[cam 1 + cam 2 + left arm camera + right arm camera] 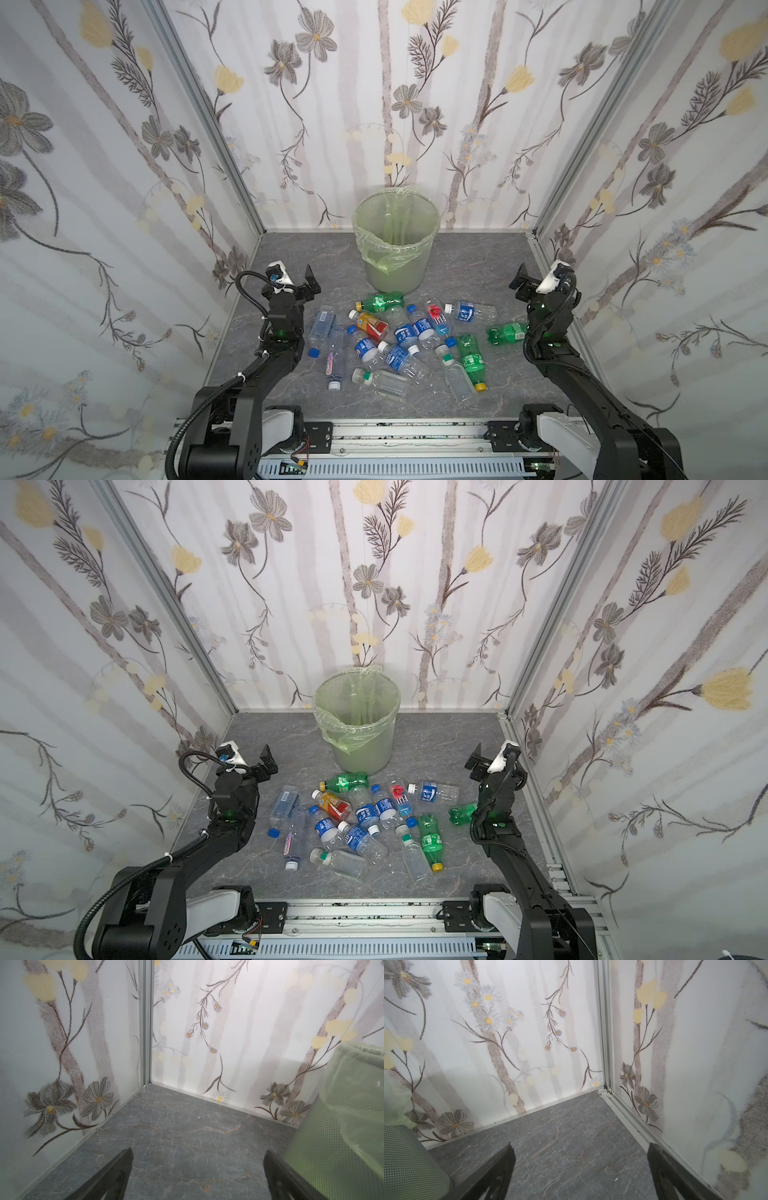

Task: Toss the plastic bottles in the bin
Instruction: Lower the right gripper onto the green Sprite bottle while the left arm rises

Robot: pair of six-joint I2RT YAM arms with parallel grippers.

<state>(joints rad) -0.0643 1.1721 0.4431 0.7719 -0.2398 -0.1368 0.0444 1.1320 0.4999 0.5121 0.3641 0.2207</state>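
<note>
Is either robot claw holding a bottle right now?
No, the left gripper and right gripper are open and empty; the plastic bottles lie on the table.

One mesh bin [395, 270] at the far edge of the tabletop [478, 266], roughly fifteen plastic bottles [399, 357] lying mid-tabletop, three green bottles [471, 357], one orange-red labelled bottle [371, 326], about six blue-labelled bottles [465, 311], remainder mostly clear, overlaps blur the total.

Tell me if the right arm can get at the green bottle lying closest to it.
Probably yes: the green bottle lies by itself with nothing on top of it, and the right gripper is open and empty.
</note>
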